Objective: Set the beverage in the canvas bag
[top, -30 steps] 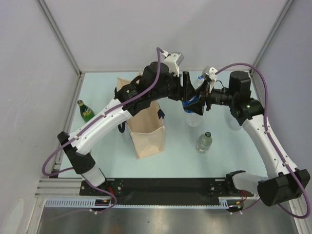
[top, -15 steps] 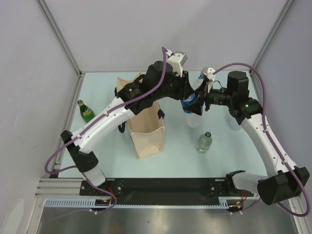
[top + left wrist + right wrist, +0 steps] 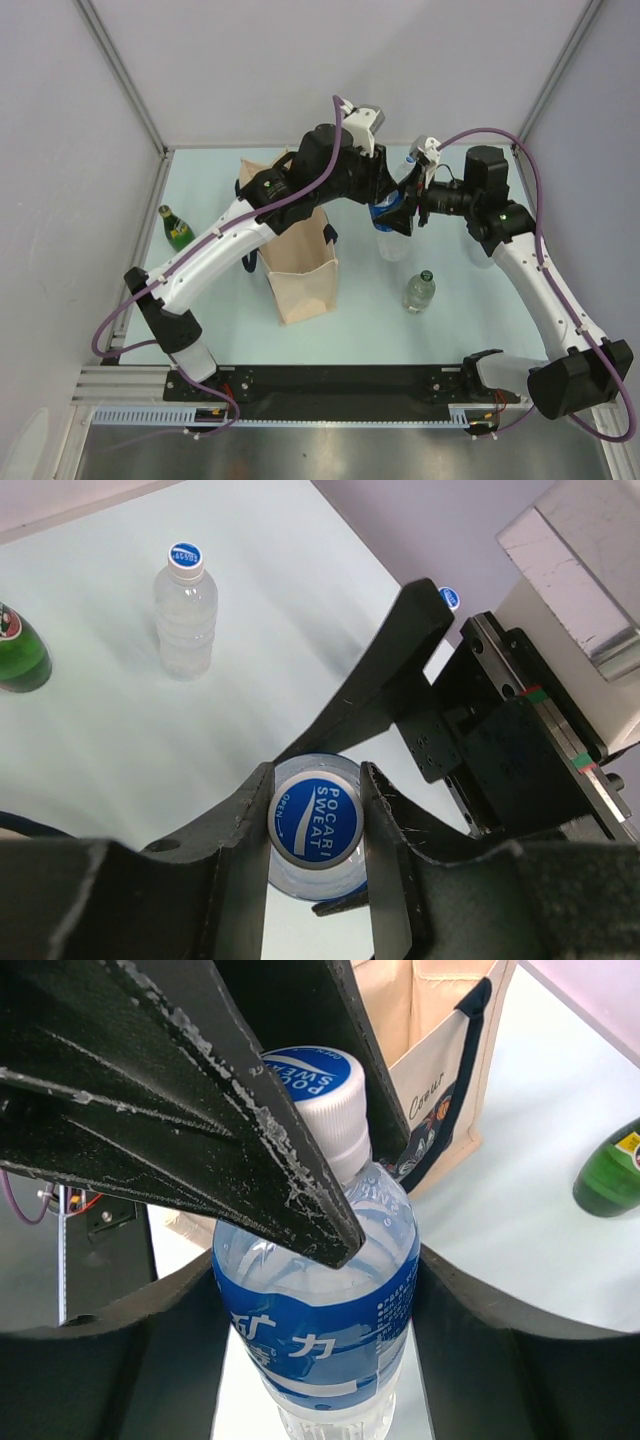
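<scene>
**A:** Status of the left gripper (image 3: pixel 316 815)?

**B:** Partly closed. Its two fingers pinch the blue cap of the beverage (image 3: pixel 396 240), one on each side.

**A:** And the right gripper (image 3: pixel 318 1295)?

**B:** Set wider, its jaws pressed against the labelled body of the same bottle, below the cap.

**A:** Where does the bottle sit, seen from above?

**B:** Between the two wrists. Its base is clear of the table (image 3: pixel 470 320). The canvas bag (image 3: pixel 300 265) stands apart from it at about 8 o'clock, mouth up.

**A:** Anything else nearby?

**B:** A green-capped bottle (image 3: pixel 419 290) at 5 o'clock of the held one, and a green bottle (image 3: pixel 177 228) at 9 o'clock of the bag.
</scene>
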Motion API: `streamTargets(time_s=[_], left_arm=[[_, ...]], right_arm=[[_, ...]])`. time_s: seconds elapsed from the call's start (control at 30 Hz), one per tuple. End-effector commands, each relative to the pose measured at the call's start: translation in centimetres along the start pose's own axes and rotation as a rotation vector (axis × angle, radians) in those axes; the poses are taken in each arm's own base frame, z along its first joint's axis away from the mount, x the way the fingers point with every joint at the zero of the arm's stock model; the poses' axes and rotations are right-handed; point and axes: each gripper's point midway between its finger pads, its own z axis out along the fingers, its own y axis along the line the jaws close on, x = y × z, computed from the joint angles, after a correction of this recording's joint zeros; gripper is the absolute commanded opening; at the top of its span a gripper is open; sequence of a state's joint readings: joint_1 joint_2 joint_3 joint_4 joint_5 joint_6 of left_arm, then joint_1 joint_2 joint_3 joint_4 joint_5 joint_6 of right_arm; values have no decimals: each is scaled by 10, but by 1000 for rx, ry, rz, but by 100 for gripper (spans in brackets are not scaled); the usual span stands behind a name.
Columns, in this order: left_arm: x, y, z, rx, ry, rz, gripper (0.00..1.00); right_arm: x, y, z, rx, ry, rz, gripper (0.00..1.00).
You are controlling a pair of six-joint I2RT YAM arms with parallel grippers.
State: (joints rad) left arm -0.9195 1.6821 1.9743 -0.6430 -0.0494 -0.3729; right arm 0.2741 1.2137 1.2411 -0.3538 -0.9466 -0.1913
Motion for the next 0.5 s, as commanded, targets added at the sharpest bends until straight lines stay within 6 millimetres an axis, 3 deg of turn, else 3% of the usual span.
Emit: streamTargets(time_s=[0.0,0.2,0.47], left_arm=[[-56,-5,-35,25,-163,23,0],[-78,5,-55,8,-225,22,0],[-113,12,-95,-5,-334,39,0]], right_arm=[[-32,6,-4,-7,-85,-82,77],[-34,17,-7,-50,-90,-99,91],[-35,20,-18,-51,-92,-126,95]])
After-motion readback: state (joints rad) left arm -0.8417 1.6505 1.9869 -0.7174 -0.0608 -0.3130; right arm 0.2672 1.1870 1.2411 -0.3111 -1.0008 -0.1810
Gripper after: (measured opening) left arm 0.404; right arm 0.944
